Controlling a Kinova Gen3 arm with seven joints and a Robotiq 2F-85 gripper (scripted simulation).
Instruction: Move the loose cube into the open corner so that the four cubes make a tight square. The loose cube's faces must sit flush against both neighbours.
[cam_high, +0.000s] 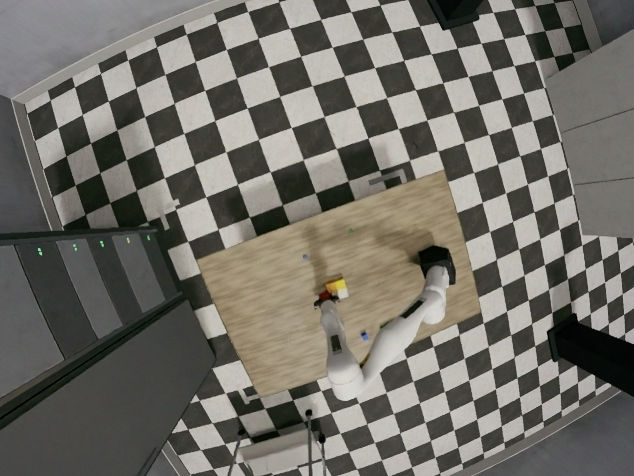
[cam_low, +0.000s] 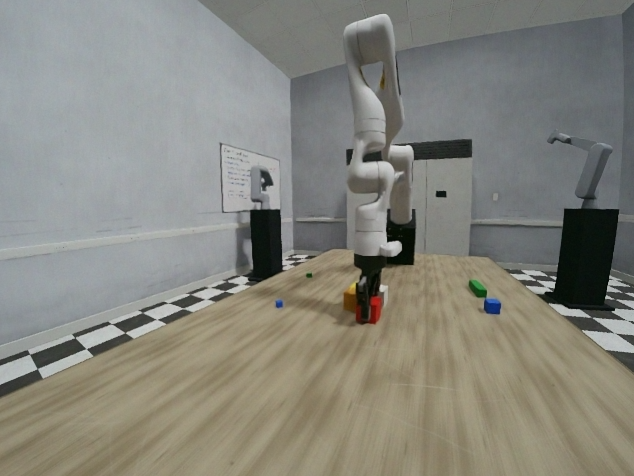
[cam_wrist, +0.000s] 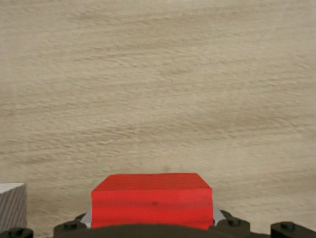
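Note:
My gripper (cam_high: 326, 299) (cam_low: 370, 308) (cam_wrist: 154, 221) is shut on the red cube (cam_high: 324, 295) (cam_low: 375, 309) (cam_wrist: 152, 205), pointing down, with the cube at or just above the table. The orange cube (cam_high: 331, 288) (cam_low: 349, 300), yellow cube (cam_high: 337, 282) (cam_low: 353, 286) and white cube (cam_high: 343, 292) (cam_low: 384, 296) stand grouped beside it. The white cube's side also shows in the wrist view (cam_wrist: 12, 207) at the lower left, apart from the red cube there. The fingers hide part of the red cube; whether it touches its neighbours or rests on the table I cannot tell.
A blue cube (cam_high: 364, 335) (cam_low: 492, 306) and a green block (cam_low: 477, 287) lie on the arm's side of the table. A small blue cube (cam_high: 304, 256) (cam_low: 279, 303) and a small green cube (cam_high: 351, 230) (cam_low: 309, 275) lie on the other side.

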